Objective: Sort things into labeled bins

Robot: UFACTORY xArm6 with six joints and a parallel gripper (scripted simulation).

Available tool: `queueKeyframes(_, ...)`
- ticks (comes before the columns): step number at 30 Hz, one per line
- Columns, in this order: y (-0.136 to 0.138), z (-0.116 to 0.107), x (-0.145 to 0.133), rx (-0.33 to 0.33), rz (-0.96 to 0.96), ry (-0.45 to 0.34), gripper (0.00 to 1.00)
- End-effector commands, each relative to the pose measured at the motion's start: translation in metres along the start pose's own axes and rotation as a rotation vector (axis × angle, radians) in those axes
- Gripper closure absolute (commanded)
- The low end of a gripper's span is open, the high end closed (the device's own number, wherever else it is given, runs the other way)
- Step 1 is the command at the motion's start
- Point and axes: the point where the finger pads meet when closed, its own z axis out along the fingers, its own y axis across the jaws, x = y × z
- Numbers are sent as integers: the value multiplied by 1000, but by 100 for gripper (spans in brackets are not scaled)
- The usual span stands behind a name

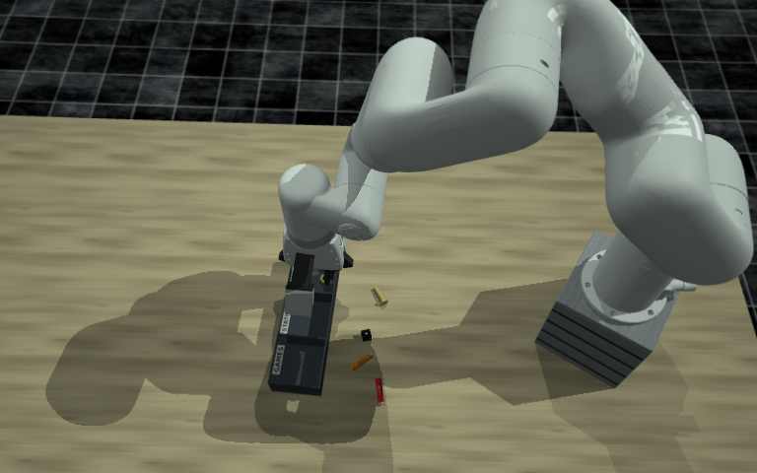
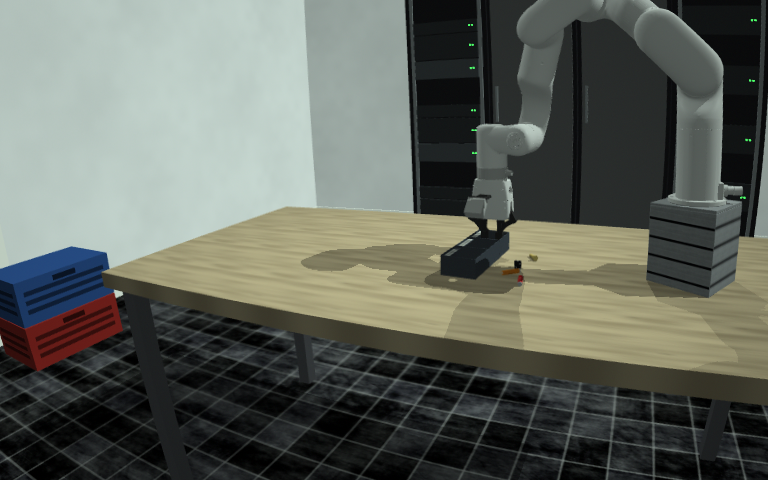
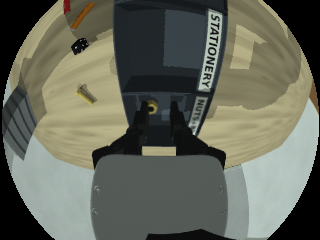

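A dark bin row (image 1: 296, 389) (image 2: 458, 268) has compartments labelled GAMES, STATIONERY and NUTS (rest of label hidden). My gripper (image 2: 492, 234) (image 3: 159, 109) is partly open, fingers down at the NUTS compartment. A brass nut (image 1: 321, 279) (image 3: 152, 107) is there, beside the left finger in the wrist view, with a gap to the other finger. On the table lie a brass bolt-like piece (image 1: 379, 297) (image 2: 532, 258) (image 3: 84, 95), a black die (image 1: 366, 335) (image 2: 517, 264) (image 3: 79, 46), an orange stick (image 1: 362, 361) (image 2: 510, 271) (image 3: 83, 16) and a red cylinder (image 1: 379, 391) (image 2: 520, 278) (image 3: 67, 6).
The arm's striped base block (image 1: 594, 345) (image 2: 679, 249) stands on the table to the right of the loose things. The compartment walls stand close around the fingers. Blue and red crates (image 2: 62, 283) are off the table at the far left.
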Motion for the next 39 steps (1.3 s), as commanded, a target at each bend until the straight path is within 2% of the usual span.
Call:
queueKeyframes(1,2,-1,0,-4,0,0,70)
queueKeyframes(26,2,-28,0,-4,0,0,70)
queueKeyframes(31,2,-53,0,-4,0,0,70)
queueKeyframes(39,1,-53,0,-4,0,0,70)
